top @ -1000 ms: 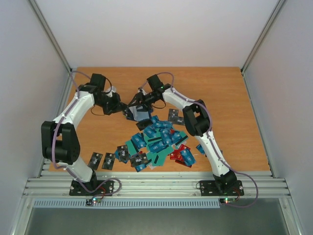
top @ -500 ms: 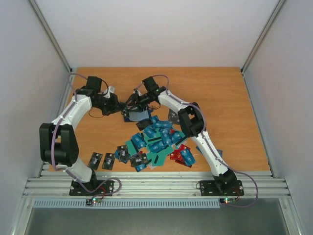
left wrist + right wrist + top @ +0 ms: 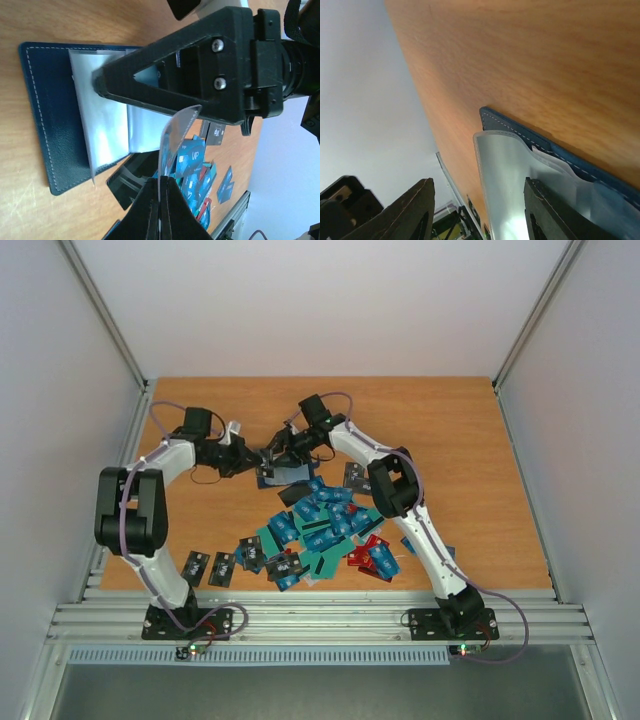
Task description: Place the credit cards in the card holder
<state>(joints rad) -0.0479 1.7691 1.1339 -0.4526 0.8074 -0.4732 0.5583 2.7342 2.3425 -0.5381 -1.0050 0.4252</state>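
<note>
Putting a card into a pocket of the card holder looks like the step in hand; a black card is in the left gripper.

1. Table [image 3: 470,440]: orange wood, bears everything below.
2. Credit cards [image 3: 325,525]: loose overlapping heap, blue, teal, red and black, mid-table, just on the near side of the holder. A few black ones lie apart, toward the left arm's base.
3. Card holder [image 3: 47,125]: navy, lying open and flat at the far end of the heap, between the two wrists, pale lining upward.
4. Clear sleeve leaf [image 3: 172,132]: bowed up off the lining.
5. Right gripper [image 3: 479,195]: jaws parted about halfway, nothing visible between them. Its tips sit low over the lining, but contact cannot be confirmed.
6. Left gripper [image 3: 160,187]: closed on a black card, held over the holder.

Handling notes (judgement): raise the leaf only far enough to gape the pocket, since more pull may drag the light holder. The right tips should hold the leaf up while the card goes in. The left hand already has a card, so feed it short edge first, along the leaf.
</note>
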